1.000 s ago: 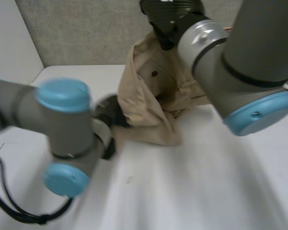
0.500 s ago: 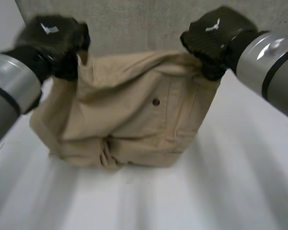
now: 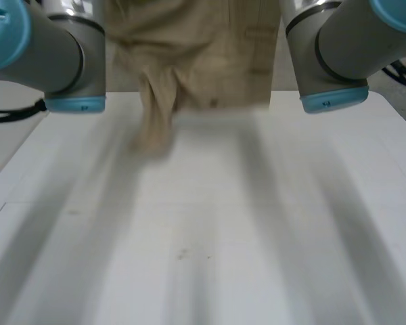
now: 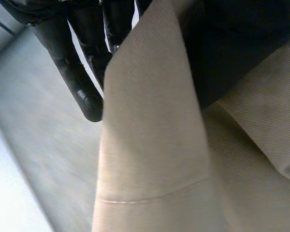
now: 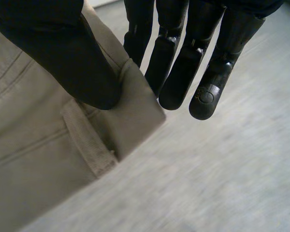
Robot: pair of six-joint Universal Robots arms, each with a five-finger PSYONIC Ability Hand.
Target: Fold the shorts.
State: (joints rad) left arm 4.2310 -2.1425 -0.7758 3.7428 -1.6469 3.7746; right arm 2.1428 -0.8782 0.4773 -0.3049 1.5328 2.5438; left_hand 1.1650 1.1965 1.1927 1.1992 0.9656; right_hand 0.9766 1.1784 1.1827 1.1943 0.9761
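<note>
Table (image 3: 203, 237) wide beneath hanging shorts (image 3: 210, 47); left hand (image 4: 77, 72), right hand (image 5: 179, 72) pinch upper edge.

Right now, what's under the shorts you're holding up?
Just the white table lies below the hanging shorts. The cloth covers the table's far edge, so whether the dangling leg touches it cannot be told.

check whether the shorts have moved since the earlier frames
Yes. The shorts have gone up: before, their lower part lay bunched on the white table; now they hang from above, toward its far edge.
</note>
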